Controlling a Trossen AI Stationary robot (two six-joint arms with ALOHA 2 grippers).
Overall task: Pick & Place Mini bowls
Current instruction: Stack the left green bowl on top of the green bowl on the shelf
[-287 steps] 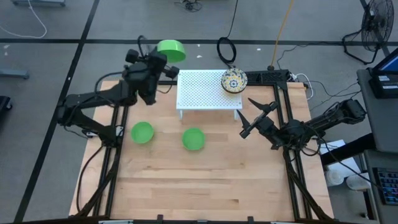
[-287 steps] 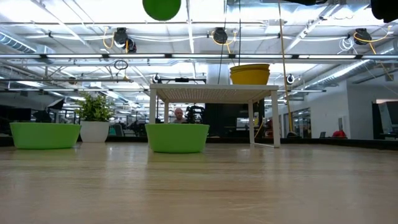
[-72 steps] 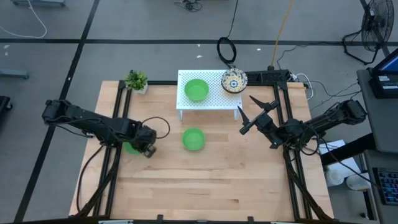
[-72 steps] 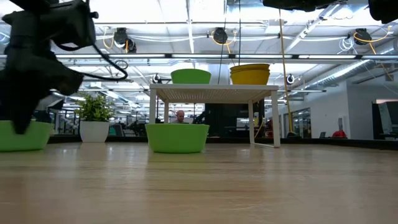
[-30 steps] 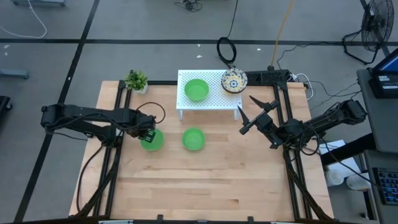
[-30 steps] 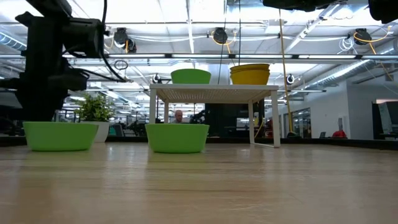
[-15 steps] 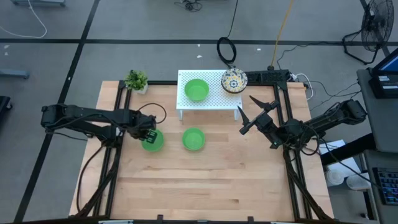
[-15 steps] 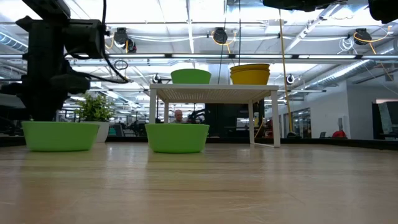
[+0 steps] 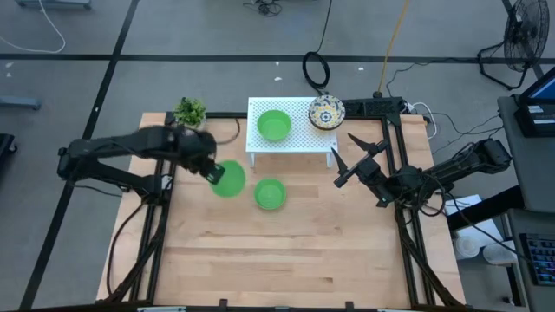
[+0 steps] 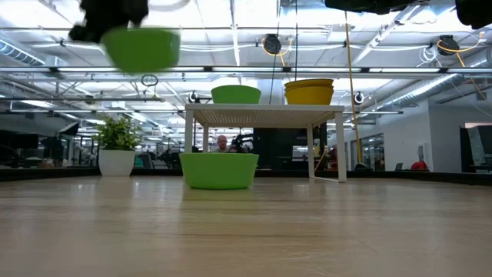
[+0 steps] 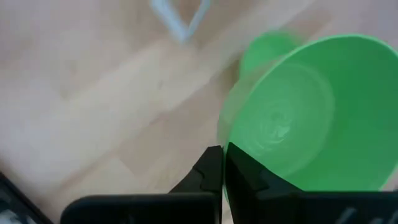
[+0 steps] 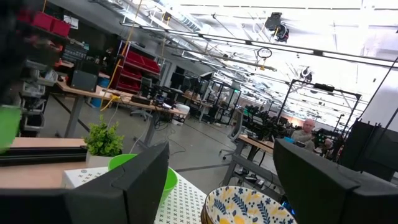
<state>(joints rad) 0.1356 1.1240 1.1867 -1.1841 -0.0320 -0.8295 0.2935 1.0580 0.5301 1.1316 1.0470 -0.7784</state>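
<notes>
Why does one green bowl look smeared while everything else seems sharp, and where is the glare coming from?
Motion blur: in the high and low views the left gripper and its lifted green bowl are streaked, and the left wrist view shows a smeared tabletop. The green bowl on the table is crisp. The low view's glare comes from the bright ceiling lights.

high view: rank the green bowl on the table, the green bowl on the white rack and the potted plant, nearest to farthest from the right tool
1. Plain green bowl on the wooden table, centre.
2. Green bowl atop the white perforated rack.
3. Small potted plant, far-left corner.

Measured from the right tool.
</notes>
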